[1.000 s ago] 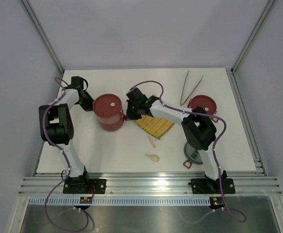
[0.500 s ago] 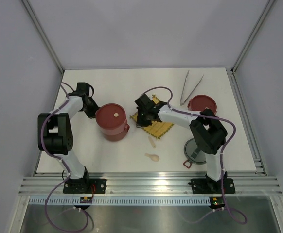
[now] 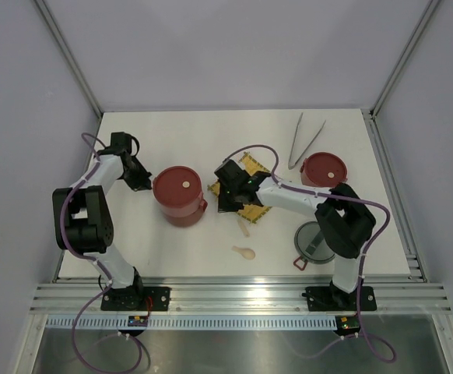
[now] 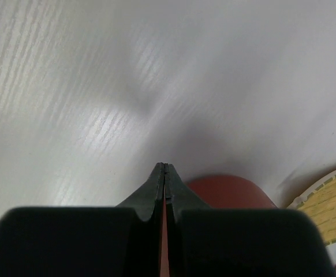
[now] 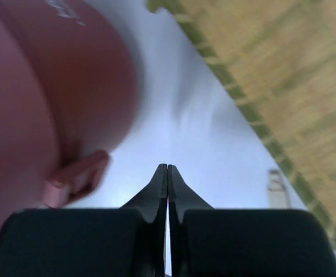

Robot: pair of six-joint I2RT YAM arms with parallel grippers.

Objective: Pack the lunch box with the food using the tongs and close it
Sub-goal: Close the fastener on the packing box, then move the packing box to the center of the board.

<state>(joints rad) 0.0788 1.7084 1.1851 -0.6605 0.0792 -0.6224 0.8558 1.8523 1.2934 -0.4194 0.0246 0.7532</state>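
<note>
Top view: the round dark-red stacked lunch box (image 3: pixel 180 199) stands left of centre on the white table (image 3: pixel 172 257), capped by a flat red disc with a pale dot at its middle. A second red round piece (image 3: pixel 324 168) sits well to the right. The long thin silver tongs (image 3: pixel 304 140) lie in a narrow V just behind it. The grey see-through top lid (image 3: pixel 314 241), with a red clip showing, lies nearer the arm bases. The left gripper (image 3: pixel 143 183) is just beside the lunch box's left wall and the right gripper (image 3: pixel 222 204) just beside its right (whether either touches, I cannot tell). The yellow woven mat (image 3: pixel 256 212) lies under the right arm, and a small cream spoon (image 3: pixel 244 252) lies near it.

Left wrist view: the left gripper (image 4: pixel 165 172) has its black fingers pressed together, holding nothing. The lunch box (image 4: pixel 231 193) shows just beyond and right of the tips, and the mat (image 4: pixel 329 208) lies farther right.

Right wrist view: the right gripper (image 5: pixel 167 172) is likewise pinched closed and empty. The blurred lunch box (image 5: pixel 41 115) fills the left, and the mat (image 5: pixel 272 75) lies to the right.
</note>
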